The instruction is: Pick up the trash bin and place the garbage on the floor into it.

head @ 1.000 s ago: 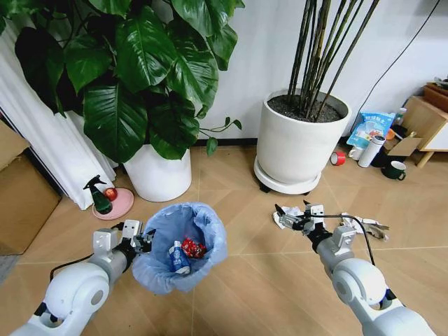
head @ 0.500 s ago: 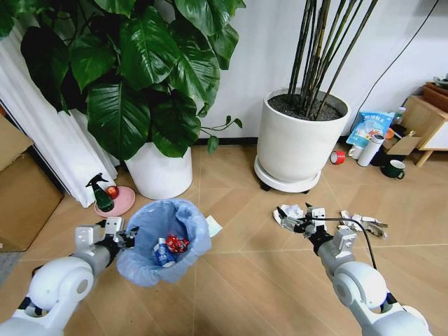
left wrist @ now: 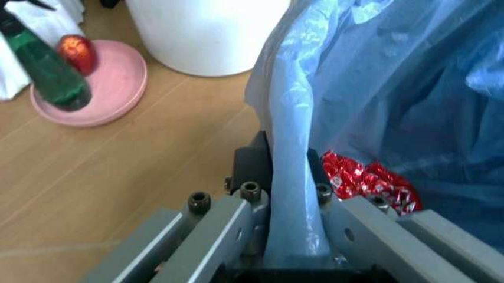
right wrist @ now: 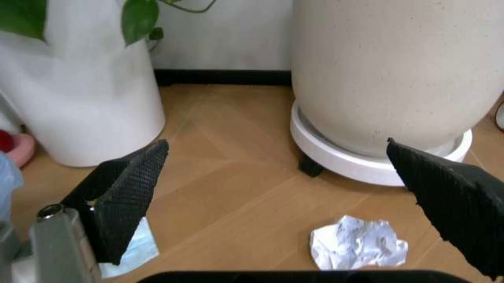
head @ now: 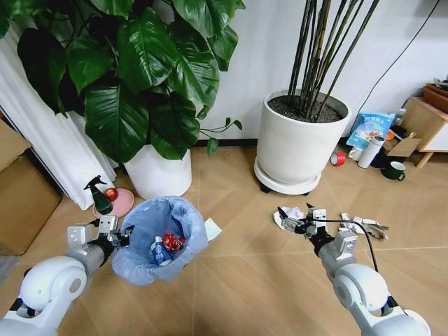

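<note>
trash bin (head: 159,239) holds red wrapper (head: 173,241), blue-white wrapper (head: 158,252).

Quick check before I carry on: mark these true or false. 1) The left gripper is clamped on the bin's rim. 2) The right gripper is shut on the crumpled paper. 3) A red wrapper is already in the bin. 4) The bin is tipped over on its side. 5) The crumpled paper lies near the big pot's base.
1) True: the left gripper is shut on the bagged rim of the trash bin.
2) False: the right gripper is open, with the crumpled paper on the floor well below its fingers.
3) True: a red wrapper lies inside.
4) False: its mouth faces up.
5) True: it lies just before the white pot.
</note>
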{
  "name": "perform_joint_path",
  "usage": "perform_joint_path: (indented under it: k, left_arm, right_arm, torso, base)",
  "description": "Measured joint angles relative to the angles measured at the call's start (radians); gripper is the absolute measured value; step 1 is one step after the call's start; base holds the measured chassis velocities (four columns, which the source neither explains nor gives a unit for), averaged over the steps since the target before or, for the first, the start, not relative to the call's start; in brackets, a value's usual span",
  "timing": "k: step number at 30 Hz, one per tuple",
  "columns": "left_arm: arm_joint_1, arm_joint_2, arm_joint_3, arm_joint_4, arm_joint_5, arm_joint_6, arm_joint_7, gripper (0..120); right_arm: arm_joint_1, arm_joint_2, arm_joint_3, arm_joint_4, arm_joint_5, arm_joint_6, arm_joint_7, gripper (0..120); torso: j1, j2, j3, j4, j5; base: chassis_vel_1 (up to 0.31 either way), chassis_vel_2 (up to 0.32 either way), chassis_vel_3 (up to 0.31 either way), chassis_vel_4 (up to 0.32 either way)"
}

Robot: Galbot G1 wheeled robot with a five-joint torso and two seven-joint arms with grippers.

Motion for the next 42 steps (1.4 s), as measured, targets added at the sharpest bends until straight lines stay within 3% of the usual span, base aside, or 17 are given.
perform_joint_path:
  k: [9,18,21,22,27,33,37,42]
  left_arm:
    - [-0.001,-0.005,0.012,-0.006,0.003,0.0,-0.006,0]
    - [0.009,-0.01,-0.015,-0.008,0.003,0.0,-0.015,0]
    - [0.017,-0.02,-0.037,-0.018,0.001,0.0,-0.032,0]
    - [0.017,-0.02,-0.037,-0.018,0.001,0.0,-0.032,0]
    - [0.014,-0.028,-0.074,-0.016,-0.01,0.0,-0.043,0]
    - [0.014,-0.036,-0.105,0.001,-0.011,0.0,-0.045,0]
    - [0.015,-0.036,-0.107,0.001,-0.014,0.0,-0.048,0]
    - [0.005,-0.039,-0.093,0.001,-0.04,0.0,-0.07,0]
  right_arm:
    - [-0.008,-0.009,0.005,0.005,-0.002,0.003,-0.007,100]
    - [0.04,-0.105,-0.068,-0.066,0.009,0.002,-0.107,100]
    - [0.181,-0.177,-0.247,-0.178,0.022,0.017,-0.159,100]
    - [0.181,-0.177,-0.247,-0.178,0.022,0.017,-0.159,100]
    - [0.333,-0.197,-0.471,-0.282,0.06,-0.016,-0.182,100]
    - [0.465,-0.142,-0.668,-0.438,0.061,-0.022,-0.195,100]
    - [0.506,-0.105,-0.712,-0.507,0.06,-0.018,-0.2,100]
    - [0.587,0.0,-0.789,-0.648,0.045,0.008,-0.22,100]
  torso:
    - [0.0,0.0,0.0,0.0003,0.0004]
    - [0.0,0.0,0.0,-0.0001,0.0]
    - [0.0,0.0,0.0,0.0006,0.0002]
    - [0.0,0.0,0.0,0.0006,0.0002]
    - [0.0,0.0,0.0,0.0002,0.0005]
    - [0.0,0.0,0.0,0.0002,0.0001]
    - [0.0,0.0,0.0,0.0001,-0.0002]
    - [0.0,0.0,0.0,0.0001,-0.0002]
  base:
    - [-0.141,0.149,0.133,-0.138]
    - [-0.032,0.034,0.037,-0.029]
    - [0.0,0.0,0.0,0.0]
    - [0.0,0.0,0.0,0.0]
    - [0.0,0.0,0.0,0.0]
    - [0.0,0.0,0.0,0.0]
    - [0.0,0.0,0.0,0.0]
    - [0.0,0.0,0.0,0.0]
